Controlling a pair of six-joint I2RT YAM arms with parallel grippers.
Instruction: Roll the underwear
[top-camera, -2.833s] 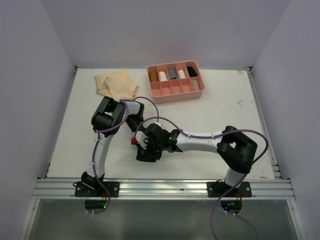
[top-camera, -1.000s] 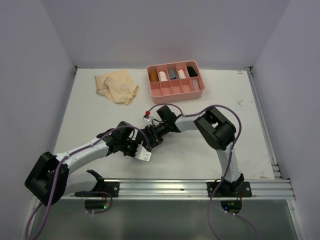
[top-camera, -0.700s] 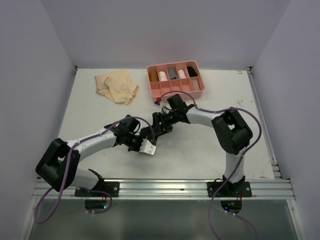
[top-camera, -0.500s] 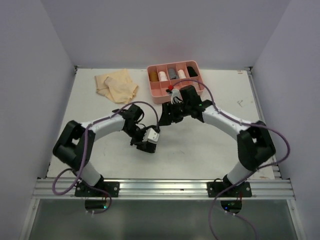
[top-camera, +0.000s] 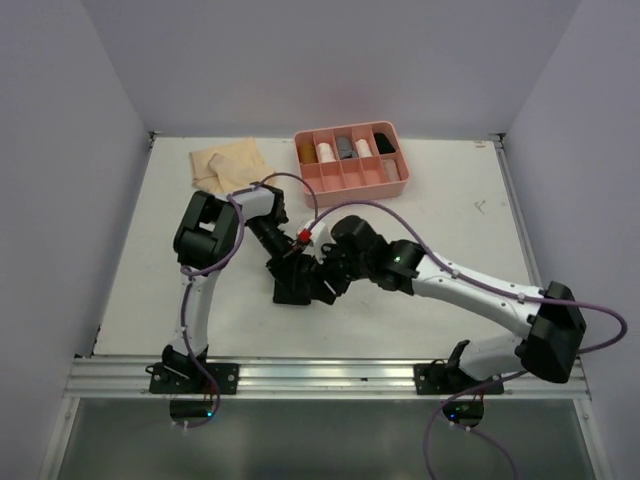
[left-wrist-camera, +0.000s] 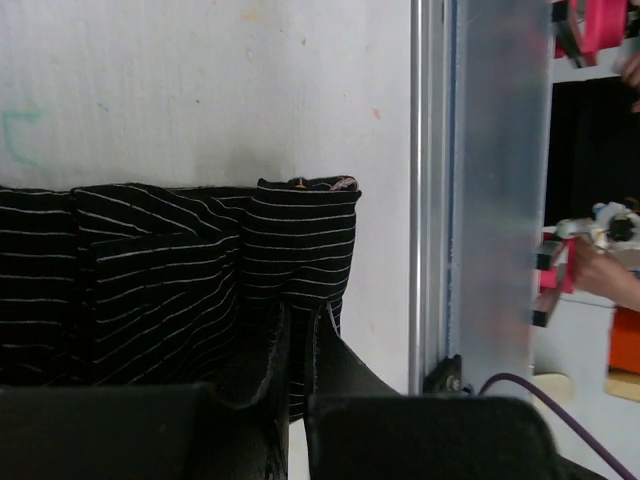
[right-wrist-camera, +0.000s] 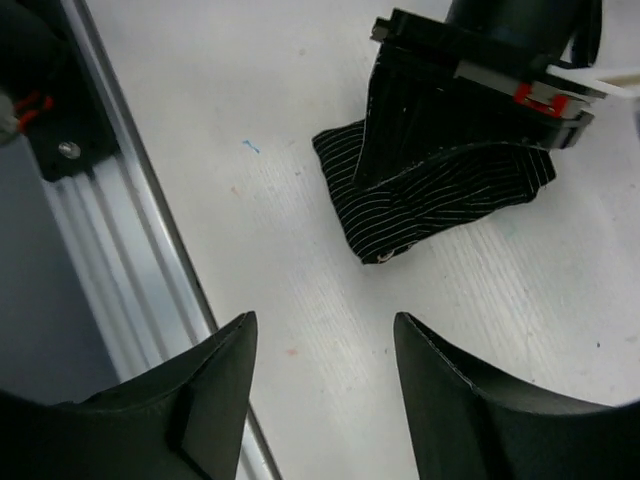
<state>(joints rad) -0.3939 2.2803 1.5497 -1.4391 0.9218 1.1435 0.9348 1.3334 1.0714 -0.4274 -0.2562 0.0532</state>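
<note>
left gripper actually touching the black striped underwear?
Touching. Left wrist view: the left gripper is shut on a fold of the black striped underwear, with cloth pinched between its fingers.

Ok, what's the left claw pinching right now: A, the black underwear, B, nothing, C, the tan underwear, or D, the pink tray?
A: in the left wrist view the left claw is shut on a fold of the black underwear, while the tan underwear lies apart near the table's far edge.

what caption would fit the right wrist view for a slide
Open right claw hovers over the table while the left claw pinches the black striped underwear.
</note>
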